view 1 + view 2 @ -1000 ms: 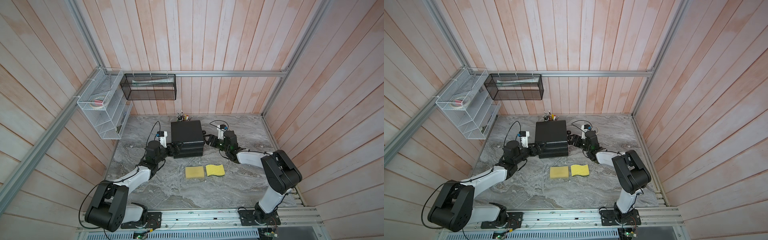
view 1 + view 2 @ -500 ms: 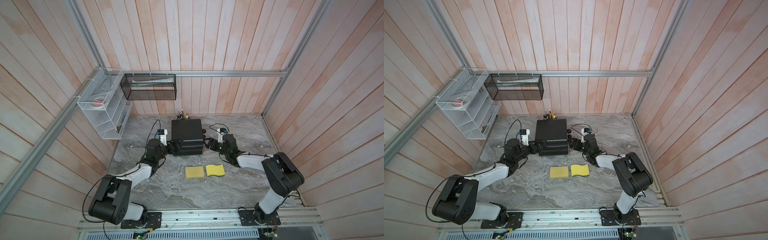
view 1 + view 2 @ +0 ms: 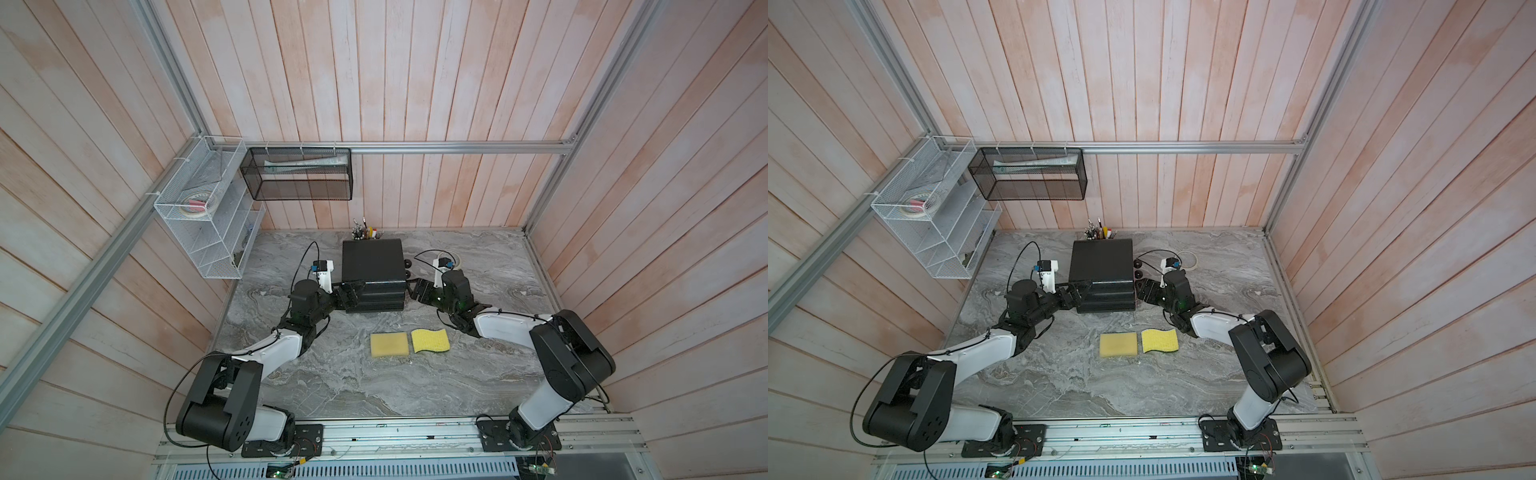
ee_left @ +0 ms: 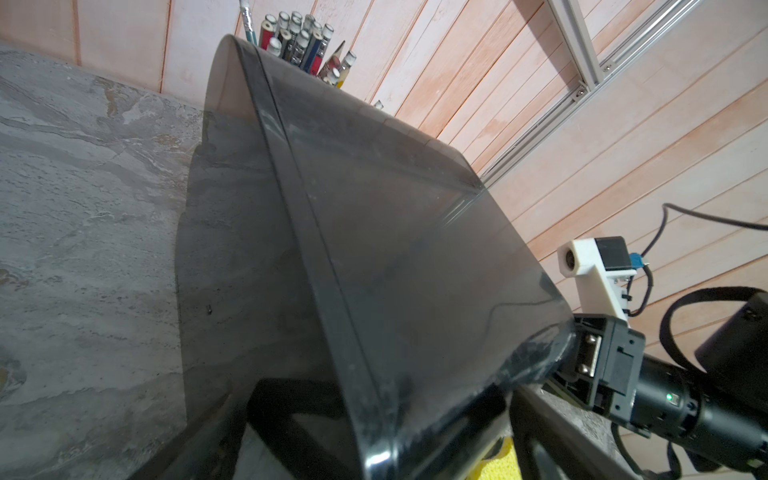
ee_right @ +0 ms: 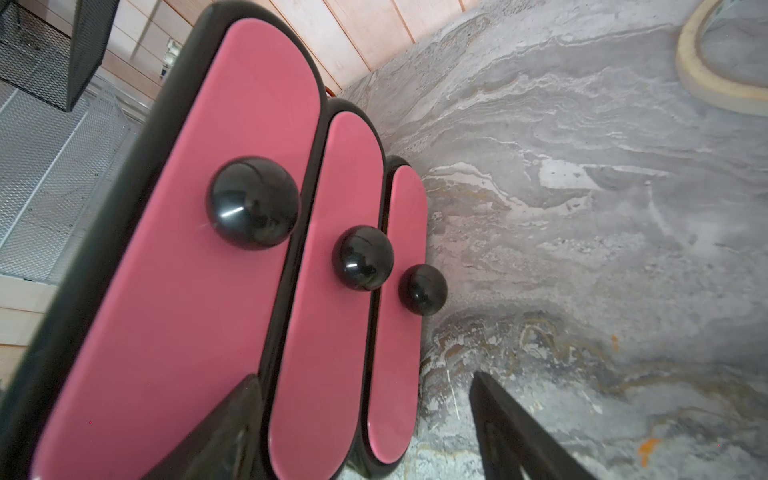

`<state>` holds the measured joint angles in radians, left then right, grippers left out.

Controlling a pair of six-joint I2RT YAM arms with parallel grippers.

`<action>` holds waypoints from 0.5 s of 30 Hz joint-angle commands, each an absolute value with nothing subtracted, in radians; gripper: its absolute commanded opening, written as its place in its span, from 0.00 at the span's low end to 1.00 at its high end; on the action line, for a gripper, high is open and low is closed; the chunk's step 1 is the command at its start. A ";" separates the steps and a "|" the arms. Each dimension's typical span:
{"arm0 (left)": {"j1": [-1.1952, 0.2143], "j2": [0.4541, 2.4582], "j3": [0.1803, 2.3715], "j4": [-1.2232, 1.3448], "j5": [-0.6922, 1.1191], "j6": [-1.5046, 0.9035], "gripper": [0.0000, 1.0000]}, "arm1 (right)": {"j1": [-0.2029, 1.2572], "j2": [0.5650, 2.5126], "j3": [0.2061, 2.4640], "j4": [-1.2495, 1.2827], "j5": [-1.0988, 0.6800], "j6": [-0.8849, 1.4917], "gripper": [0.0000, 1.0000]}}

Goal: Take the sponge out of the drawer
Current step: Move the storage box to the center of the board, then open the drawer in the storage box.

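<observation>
A grey marble desk point(image 3: 332, 386) inside wood-panelled walls, seen from above. At the back middle stands a black drawer cabinet point(image 3: 372, 266). Its three pink drawer fronts point(image 5: 232, 257) face the robot's right, each with a round black knob point(image 5: 252, 203), and all look pushed in. What they hold cannot be seen.

Just behind the cabinet is a pen pot point(image 3: 364, 232), and a tape roll point(image 5: 688, 62) lies on the desk near the knob side. A white wire rack point(image 3: 199, 232) hangs on the left wall and a black mesh basket point(image 3: 299, 174) on the back wall.

The cabinet stands between the two claws. The left claw point(image 3: 349, 293) is spread wide at the cabinet's closed left side, near the front corner; whether it presses there cannot be told. The right claw point(image 3: 419, 289) gapes wide and empty before the drawer fronts, with the knobs ahead of its fingertips.

Two sponges lie flat on the open desk in front of the cabinet, side by side and nearly touching. One is a pale sponge point(image 3: 389, 344); to its right is a bright sponge point(image 3: 430, 341) with wavy edges. Each long axis runs left to right, along the desk's front edge.
</observation>
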<state>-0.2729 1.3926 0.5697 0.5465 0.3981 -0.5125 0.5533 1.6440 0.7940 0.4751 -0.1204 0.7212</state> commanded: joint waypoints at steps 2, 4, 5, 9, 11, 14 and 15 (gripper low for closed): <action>-0.302 1.341 0.547 0.549 0.511 -0.505 1.00 | 0.534 1.557 0.760 0.542 -0.168 0.692 0.81; -0.301 1.324 0.543 0.538 0.501 -0.499 1.00 | 0.468 1.553 0.720 0.638 -0.256 0.716 0.80; -0.301 1.317 0.544 0.533 0.498 -0.497 1.00 | 0.433 1.562 0.706 0.690 -0.315 0.743 0.78; -0.301 1.303 0.545 0.519 0.488 -0.489 1.00 | 0.338 1.666 0.704 0.896 -0.560 0.847 0.69; -0.301 1.299 0.546 0.514 0.485 -0.489 1.00 | 0.332 1.728 0.732 0.916 -0.586 0.872 0.65; -0.301 1.293 0.551 0.499 0.478 -0.485 1.00 | 0.331 1.820 0.768 0.957 -0.616 0.902 0.61; -0.301 1.293 0.555 0.491 0.476 -0.480 1.00 | 0.330 1.849 0.781 0.975 -0.628 0.915 0.60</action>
